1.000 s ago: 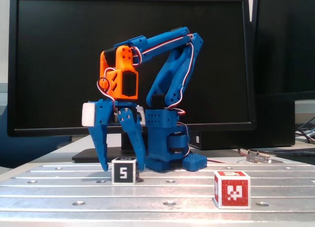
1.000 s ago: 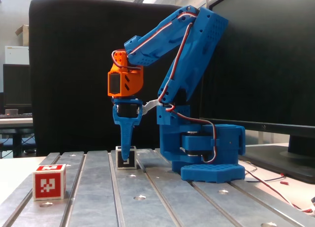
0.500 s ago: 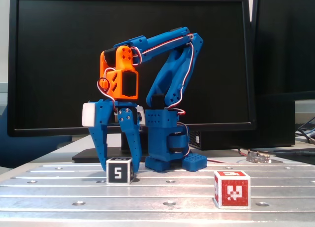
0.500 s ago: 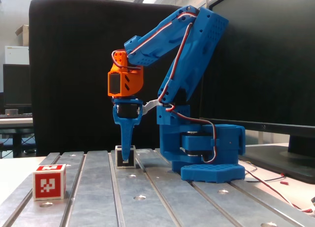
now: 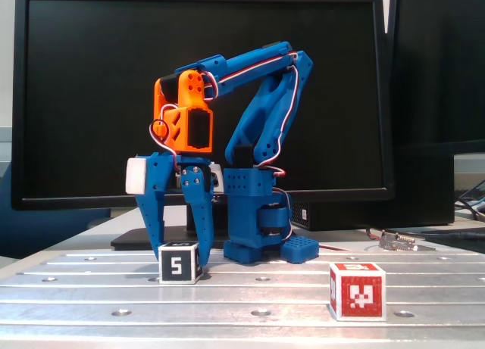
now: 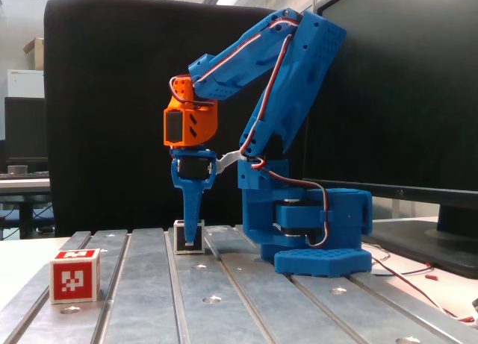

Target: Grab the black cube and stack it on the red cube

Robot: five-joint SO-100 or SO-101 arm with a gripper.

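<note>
Two small cubes sit on the ribbed metal table (image 5: 303, 300). In a fixed view, the black cube (image 5: 179, 263), white-edged with a "5", stands on the left between the gripper (image 5: 180, 267)'s two blue plastic fingers, which close narrowly around it, seemingly touching. Well to the right is the red cube (image 5: 357, 291), pixel-patterned, standing alone.

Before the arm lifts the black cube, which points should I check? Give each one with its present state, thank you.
1. Claw straddles the black cube: ok.
2. Fingers pressing the cube on both sides: cannot tell.
3. Black cube flat on the table: ok.
4. Red cube upright, top bare: ok.
5. Nothing on the table between the two cubes: ok.
6. Claw centred on the cube front to back, in the side view: ok.
</note>
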